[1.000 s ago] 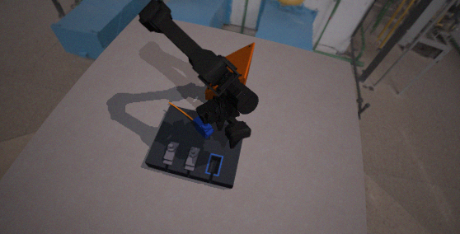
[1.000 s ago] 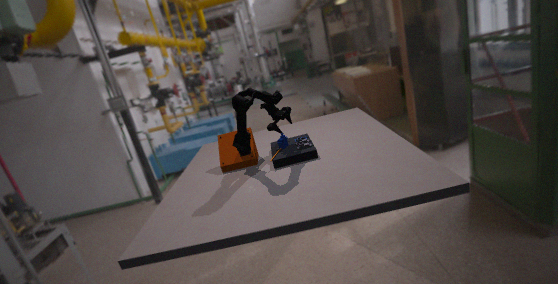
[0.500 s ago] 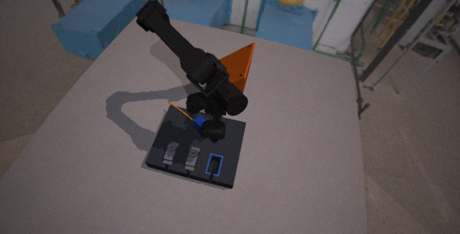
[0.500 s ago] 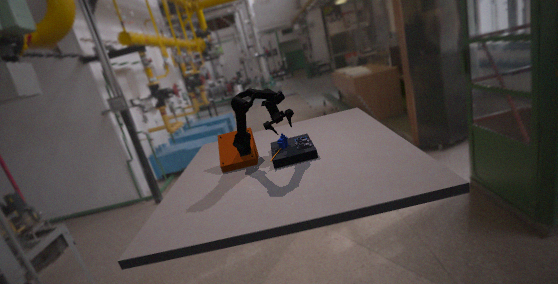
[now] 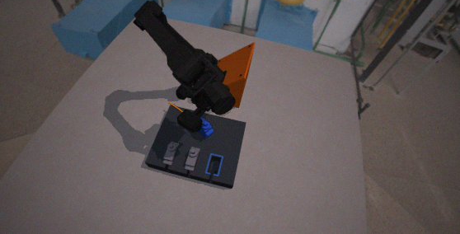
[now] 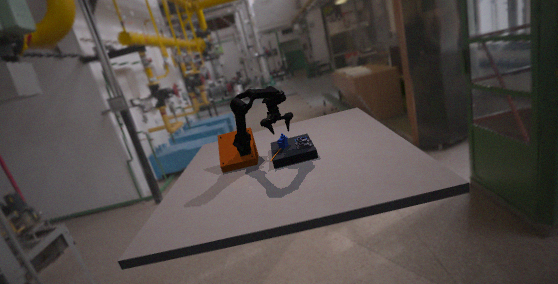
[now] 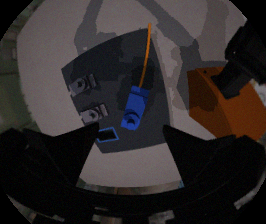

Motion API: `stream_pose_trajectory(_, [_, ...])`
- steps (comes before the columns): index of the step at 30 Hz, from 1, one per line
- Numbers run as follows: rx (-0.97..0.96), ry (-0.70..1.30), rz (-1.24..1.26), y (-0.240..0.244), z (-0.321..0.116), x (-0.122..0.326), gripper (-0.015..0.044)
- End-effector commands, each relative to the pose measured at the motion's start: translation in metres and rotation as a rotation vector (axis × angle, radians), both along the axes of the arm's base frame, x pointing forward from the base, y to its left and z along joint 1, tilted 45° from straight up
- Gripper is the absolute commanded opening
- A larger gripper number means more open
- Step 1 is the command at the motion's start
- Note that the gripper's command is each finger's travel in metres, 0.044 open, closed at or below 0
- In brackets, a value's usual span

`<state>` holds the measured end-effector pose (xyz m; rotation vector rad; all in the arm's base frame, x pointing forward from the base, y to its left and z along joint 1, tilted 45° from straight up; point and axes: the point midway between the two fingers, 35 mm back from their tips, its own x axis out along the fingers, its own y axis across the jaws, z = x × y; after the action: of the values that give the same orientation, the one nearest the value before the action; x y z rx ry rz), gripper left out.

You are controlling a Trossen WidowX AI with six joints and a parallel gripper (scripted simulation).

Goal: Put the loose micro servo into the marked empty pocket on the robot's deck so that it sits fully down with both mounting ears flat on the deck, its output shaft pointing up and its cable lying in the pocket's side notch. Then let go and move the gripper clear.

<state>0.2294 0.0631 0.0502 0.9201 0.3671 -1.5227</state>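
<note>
Grey servos (image 5: 171,153) are sitting in the two leftmost pockets of the dark deck (image 5: 232,144), seated upright with their ears flat, and I am reading them as the pattern my part has to match. Next along the row, the blue-outlined pocket (image 5: 214,164) is lying empty near the deck's front right corner, with a thin notch running out of its front edge, presumably for the cable.

Further back on the deck, the blue micro servo (image 5: 206,129) is lying loose, tilted rather than flat, and well apart from the marked pocket. Its orange cable (image 5: 176,107) is trailing away toward the deck's rear left corner. In the wrist view the servo body (image 7: 134,108) is showing almost centred between my two dark fingers, which is why I am hanging here: I am lining up for the pick.

My pincer (image 6: 280,122) is standing fully wide and gripping nothing, hovering above the servo without touching it in the exterior view. I am judging that I will need to descend straight and close across the body's narrow sides, leaving the ears free.

To the right, behind the deck, my orange base block (image 5: 238,72) is resting on the pale surface (image 5: 297,148)
</note>
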Motion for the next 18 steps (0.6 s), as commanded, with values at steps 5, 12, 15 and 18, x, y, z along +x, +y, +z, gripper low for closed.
stream_pose_trajectory(5, [-0.012,-0.1,-0.218,-0.01,0.017,-0.009,0.044])
stream_pose_trajectory(12, [-0.013,-0.106,-0.23,-0.015,0.014,-0.01,0.044])
stream_pose_trajectory(15, [-0.014,-0.106,-0.23,-0.024,0.005,-0.01,0.044])
stream_pose_trajectory(18, [-0.014,-0.107,-0.231,-0.029,0.0,-0.01,0.044])
